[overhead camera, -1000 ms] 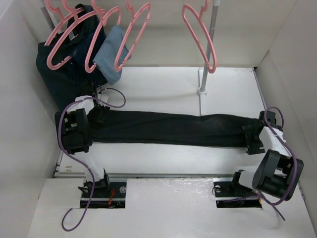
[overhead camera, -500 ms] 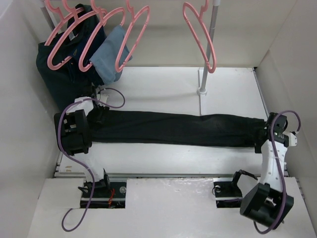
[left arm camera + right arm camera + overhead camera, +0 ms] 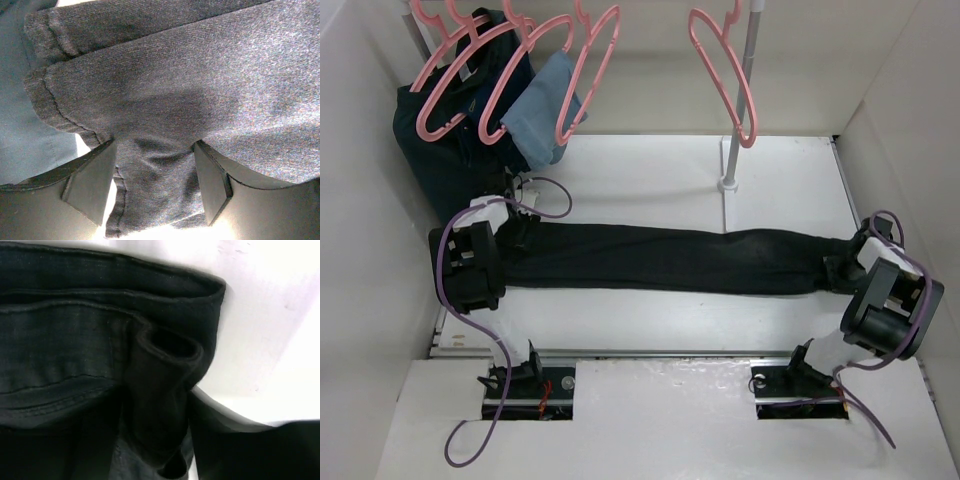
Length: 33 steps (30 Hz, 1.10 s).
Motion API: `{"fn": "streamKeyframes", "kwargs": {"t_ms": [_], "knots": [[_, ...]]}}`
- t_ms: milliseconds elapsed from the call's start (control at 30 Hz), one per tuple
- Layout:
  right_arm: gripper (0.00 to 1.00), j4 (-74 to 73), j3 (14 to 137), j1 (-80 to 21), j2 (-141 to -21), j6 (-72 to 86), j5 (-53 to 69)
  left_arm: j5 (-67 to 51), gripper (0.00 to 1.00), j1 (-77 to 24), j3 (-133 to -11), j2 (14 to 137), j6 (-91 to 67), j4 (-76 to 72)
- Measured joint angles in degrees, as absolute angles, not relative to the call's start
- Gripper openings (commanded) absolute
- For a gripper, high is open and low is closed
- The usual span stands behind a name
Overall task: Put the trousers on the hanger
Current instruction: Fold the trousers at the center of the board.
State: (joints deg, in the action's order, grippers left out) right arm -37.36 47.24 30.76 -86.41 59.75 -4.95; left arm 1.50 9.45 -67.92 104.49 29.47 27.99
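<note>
On table (image 3: 650, 170) | trousers (image 3: 670, 260) unmoved | left jaws part open over it, right jaws closing on it | right elbow (image 3: 885, 310) drawn in

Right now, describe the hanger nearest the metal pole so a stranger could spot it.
Find the upright metal pole at the table's far edge. The pink hanger hangs beside it, alone and bare; the other hangers crowd left among clothes.

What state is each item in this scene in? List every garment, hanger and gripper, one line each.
trousers: lying stretched across the table, not on a hanger
left gripper: part open around trouser fabric
right gripper: closing on the other end of the trousers
hanger: hanging on the rail, empty
navy garment: hanging
light-blue cloth: hanging
</note>
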Motion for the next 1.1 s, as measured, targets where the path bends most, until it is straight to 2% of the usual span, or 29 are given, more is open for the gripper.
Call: {"fn": "streamKeyframes", "kwargs": {"t_ms": [67, 100, 300, 433, 567, 800, 1100], "knots": [[0.04, -35.6, 47.3, 30.8, -86.6, 60.1, -3.2, 1.5, 0.6, 9.5, -67.8, 104.4, 29.5, 27.9], [0.0, -35.3, 47.5, 30.8, -86.5, 59.8, -2.9, 1.5, 0.6, 9.5, -67.6, 104.3, 29.5, 27.7], [0.0, -36.8, 48.2, 31.2, -85.4, 56.7, -3.6, 1.5, 0.6, 9.5, -66.6, 103.5, 29.4, 26.7], [0.0, -40.8, 51.5, 30.7, -79.7, 53.5, -5.8, 1.0, 0.6, 9.5, -65.3, 102.5, 29.4, 25.7], [0.0, -43.9, 58.6, 25.3, -73.5, 49.9, -12.1, -0.9, 0.61, 9.4, -64.8, 101.9, 29.1, 26.0], [0.0, -44.2, 67.1, 10.2, -71.9, 43.0, -31.0, -2.3, 0.65, 9.0, -64.7, 101.4, 29.5, 28.3], [0.0, -38.8, 66.5, 9.4, -62.9, 26.1, -39.9, -8.2, 0.66, 8.1, -65.8, 98.4, 30.6, 39.3]]}}
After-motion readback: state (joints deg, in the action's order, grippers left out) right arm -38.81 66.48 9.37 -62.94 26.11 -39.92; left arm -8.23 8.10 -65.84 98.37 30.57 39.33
